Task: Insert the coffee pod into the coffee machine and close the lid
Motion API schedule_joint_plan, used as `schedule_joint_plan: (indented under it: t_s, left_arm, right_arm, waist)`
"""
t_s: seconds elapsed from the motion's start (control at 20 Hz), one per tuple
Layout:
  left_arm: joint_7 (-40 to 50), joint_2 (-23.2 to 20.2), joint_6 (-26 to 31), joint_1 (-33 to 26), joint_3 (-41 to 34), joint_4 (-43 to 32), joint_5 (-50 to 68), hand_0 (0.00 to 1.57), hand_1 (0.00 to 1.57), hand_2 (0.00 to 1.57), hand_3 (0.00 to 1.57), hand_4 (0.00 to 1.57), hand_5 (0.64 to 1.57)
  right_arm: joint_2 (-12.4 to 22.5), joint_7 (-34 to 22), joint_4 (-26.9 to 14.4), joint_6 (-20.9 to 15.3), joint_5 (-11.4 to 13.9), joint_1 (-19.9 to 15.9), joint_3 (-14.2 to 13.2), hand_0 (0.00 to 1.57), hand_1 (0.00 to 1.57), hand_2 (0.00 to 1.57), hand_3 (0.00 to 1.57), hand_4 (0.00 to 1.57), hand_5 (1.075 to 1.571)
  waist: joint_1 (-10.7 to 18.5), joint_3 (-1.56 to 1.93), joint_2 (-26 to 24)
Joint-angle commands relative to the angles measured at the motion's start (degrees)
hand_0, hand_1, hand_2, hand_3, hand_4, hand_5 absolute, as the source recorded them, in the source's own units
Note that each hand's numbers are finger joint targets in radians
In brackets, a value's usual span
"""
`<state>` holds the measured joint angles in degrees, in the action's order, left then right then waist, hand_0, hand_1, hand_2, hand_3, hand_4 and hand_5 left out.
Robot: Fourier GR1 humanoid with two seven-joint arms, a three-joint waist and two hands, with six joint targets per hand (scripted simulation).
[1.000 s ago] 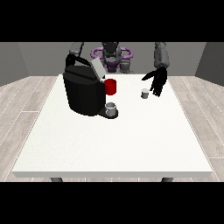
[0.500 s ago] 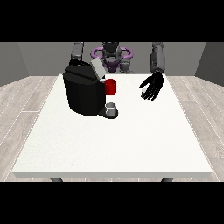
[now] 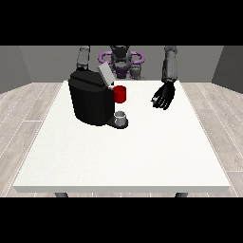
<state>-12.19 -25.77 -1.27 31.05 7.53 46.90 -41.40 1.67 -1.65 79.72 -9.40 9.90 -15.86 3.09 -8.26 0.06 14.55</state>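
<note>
You see the robot hand [image 3: 163, 96] at the view's right above the white table [image 3: 142, 152], its fingers curled together; whether they close on the coffee pod you cannot tell, since no pod shows. Well off to that hand's side stands the black coffee machine [image 3: 90, 99], its lid [image 3: 105, 75] tilted up, a red part [image 3: 120, 94] on its front and a small grey cup [image 3: 121, 116] beneath. The other robot hand is hidden behind the machine.

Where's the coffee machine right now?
The coffee machine stands on the table's far left part in the front view, lid raised, a small cup at its base.
</note>
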Motion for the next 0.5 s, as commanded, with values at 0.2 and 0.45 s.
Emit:
schedule_joint_plan:
  t_s: [0.2, 0.45]
  left_arm:
    - [2.65, 1.37, 3.44, 2.28, 3.51, -3.27, -6.91, 0.73, 0.73, 0.96, 0.85, 0.39, 1.571]
    - [-1.49, 2.76, 3.33, 2.63, 0.99, -8.65, -7.37, 1.04, 1.04, 1.12, 1.01, 0.40, 1.571]
  right_arm:
    - [1.20, 5.49, -7.52, 2.32, -2.72, -0.99, -3.66, 0.00, 0.00, 0.00, 0.00, 0.00, 1.571]
    - [-1.60, 0.30, -5.49, 0.07, -1.18, 1.38, -0.99, 0.00, 0.00, 0.00, 0.00, 0.00, 1.571]
  waist:
    - [1.14, -0.04, -1.33]
    - [0.43, -0.08, -5.17]
